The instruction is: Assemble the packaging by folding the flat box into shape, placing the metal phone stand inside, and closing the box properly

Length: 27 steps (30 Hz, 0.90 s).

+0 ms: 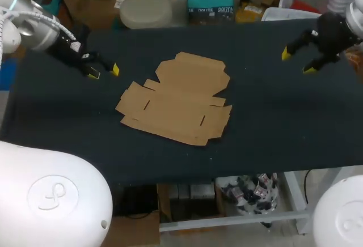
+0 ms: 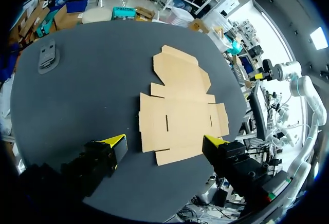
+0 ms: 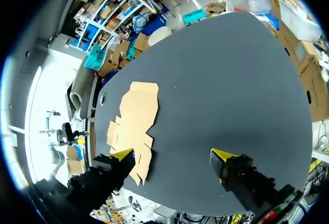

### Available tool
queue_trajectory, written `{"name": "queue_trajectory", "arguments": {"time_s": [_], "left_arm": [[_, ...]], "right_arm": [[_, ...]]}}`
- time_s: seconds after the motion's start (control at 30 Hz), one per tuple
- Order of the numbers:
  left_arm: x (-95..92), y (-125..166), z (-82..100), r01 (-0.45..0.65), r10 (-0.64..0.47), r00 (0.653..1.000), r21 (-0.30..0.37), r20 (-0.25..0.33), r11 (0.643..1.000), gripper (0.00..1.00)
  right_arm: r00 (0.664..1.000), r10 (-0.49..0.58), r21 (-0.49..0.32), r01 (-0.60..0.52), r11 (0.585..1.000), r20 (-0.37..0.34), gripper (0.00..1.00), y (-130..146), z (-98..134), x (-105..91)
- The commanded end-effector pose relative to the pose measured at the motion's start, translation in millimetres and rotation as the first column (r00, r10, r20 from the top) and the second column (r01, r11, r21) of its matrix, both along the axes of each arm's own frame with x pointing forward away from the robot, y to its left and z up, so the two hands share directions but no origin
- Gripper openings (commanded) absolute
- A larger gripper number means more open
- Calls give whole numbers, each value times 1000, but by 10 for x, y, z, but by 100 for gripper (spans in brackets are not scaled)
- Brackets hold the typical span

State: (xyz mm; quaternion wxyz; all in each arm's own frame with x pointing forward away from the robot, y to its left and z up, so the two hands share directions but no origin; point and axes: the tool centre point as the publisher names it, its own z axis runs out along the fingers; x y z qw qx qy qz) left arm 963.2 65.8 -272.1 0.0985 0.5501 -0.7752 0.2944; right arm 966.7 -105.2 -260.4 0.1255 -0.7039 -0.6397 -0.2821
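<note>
A flat, unfolded brown cardboard box (image 1: 178,97) lies in the middle of the dark table. My left gripper (image 1: 104,72) hangs open to its left, above the table and holding nothing. In the left wrist view the cardboard (image 2: 180,111) lies ahead of the open left gripper (image 2: 165,147). The grey metal phone stand (image 2: 47,58) lies flat far off to one side near the table's edge; the head view does not show it. My right gripper (image 1: 298,61) is open and empty at the far right. From the right wrist the cardboard (image 3: 134,116) lies beyond one finger of that gripper (image 3: 172,157).
The dark tabletop (image 1: 272,122) spreads wide on both sides of the cardboard. Its front edge runs a short way below the cardboard's near side. Nothing else but the grey phone stand rests on the table surface in view.
</note>
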Motion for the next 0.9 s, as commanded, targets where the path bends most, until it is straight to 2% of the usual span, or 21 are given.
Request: {"name": "queue_trajectory", "arguments": {"time_s": [0.03, 0.2, 0.27, 0.67, 0.73, 0.8, 0.9], "left_arm": [[79, -21, -103, 145, -118, 967, 108, -225, 984, 100], [118, 1, -254, 158, -123, 967, 149, -221, 976, 100], [168, 57, -306, 137, -100, 967, 147, -235, 980, 100], [192, 29, -318, 147, -112, 968, 143, -224, 979, 100], [227, 3, -346, 178, -150, 963, 115, -223, 977, 100], [248, 15, -389, 228, -209, 959, 84, -190, 970, 100], [306, 48, -463, 210, -198, 967, 67, -160, 975, 100]], "right_arm": [[1000, -16, 13, 17, 1000, -7, 100, 22, 0, -113], [999, -17, 71, 20, 997, -45, 100, 80, -27, -229], [998, -19, 59, 22, 998, -61, 100, 92, -41, -284], [998, -19, 59, 22, 998, -61, 100, 92, -41, -284], [997, 56, 63, -52, 997, -58, 100, 137, -55, -345], [994, 83, 34, -81, 996, -66, 100, 171, -100, -419], [981, 182, 30, -181, 983, -63, 100, 198, -146, -554]]}}
